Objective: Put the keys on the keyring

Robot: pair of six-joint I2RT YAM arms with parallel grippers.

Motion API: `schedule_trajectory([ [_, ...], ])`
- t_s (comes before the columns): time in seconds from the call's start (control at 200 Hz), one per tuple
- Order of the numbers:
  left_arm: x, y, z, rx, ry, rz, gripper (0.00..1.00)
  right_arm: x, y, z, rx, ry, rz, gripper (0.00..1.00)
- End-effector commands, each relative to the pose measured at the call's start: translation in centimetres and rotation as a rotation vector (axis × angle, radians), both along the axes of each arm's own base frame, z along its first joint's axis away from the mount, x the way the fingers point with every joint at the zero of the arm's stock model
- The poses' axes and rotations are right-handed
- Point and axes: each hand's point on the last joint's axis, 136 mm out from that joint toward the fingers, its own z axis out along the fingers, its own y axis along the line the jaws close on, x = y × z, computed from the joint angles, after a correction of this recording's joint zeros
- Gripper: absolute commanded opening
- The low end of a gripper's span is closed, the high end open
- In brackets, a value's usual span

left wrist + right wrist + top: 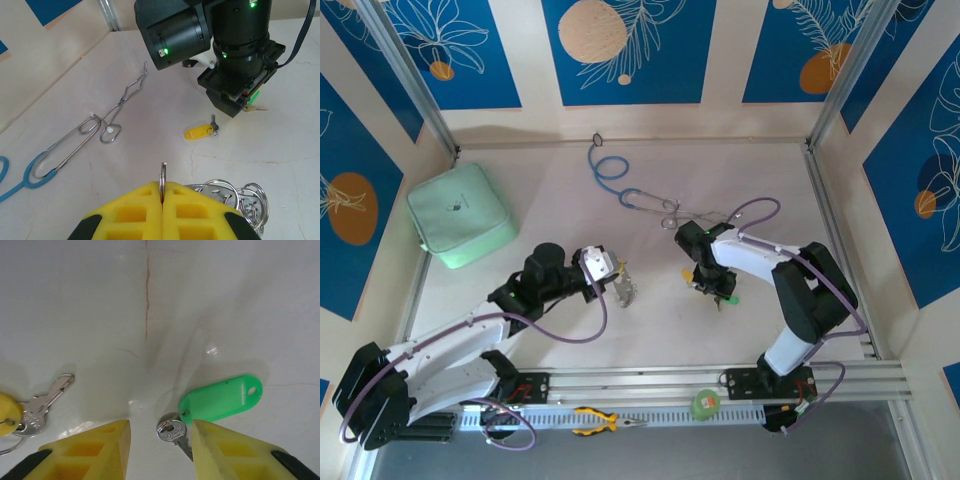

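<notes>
My left gripper (163,192) is shut on one thin split ring that stands edge-on between its yellow fingers. That ring belongs to the keyring (235,197), a silvery bunch of loops hanging to the right of the fingers and seen from above as a pale cluster (625,292). My right gripper (160,427) is open just above the table. Between its fingers lies the metal head of the green-tagged key (172,431), with its green tag (220,399) beyond the right finger. The yellow-tagged key (37,410) lies flat to the left, outside the jaws; its yellow tag (197,132) shows in the left wrist view.
A blue-tubed stethoscope (610,170) with metal earpieces (100,125) lies behind both grippers. A mint green pouch (460,215) sits at the far left. Yellow-handled pliers (605,420) and a round green disc (705,403) rest on the front rail.
</notes>
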Motion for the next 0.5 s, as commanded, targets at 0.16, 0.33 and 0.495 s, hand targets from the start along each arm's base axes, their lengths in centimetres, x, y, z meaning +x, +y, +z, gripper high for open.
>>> schedule_trajectory([
  [0.16, -0.7, -0.4, 0.7, -0.016, -0.033, -0.045, 0.00, 0.1, -0.4, 0.0, -0.063, 0.004, -0.006, 0.24],
  [0.33, -0.7, -0.4, 0.8, -0.014, -0.040, -0.044, 0.00, 0.2, -0.6, 0.7, -0.091, -0.011, 0.018, 0.15],
  [0.495, -0.8, -0.3, 0.7, -0.009, -0.043, -0.044, 0.00, 0.4, -0.4, 2.0, -0.075, -0.050, 0.061, 0.03],
])
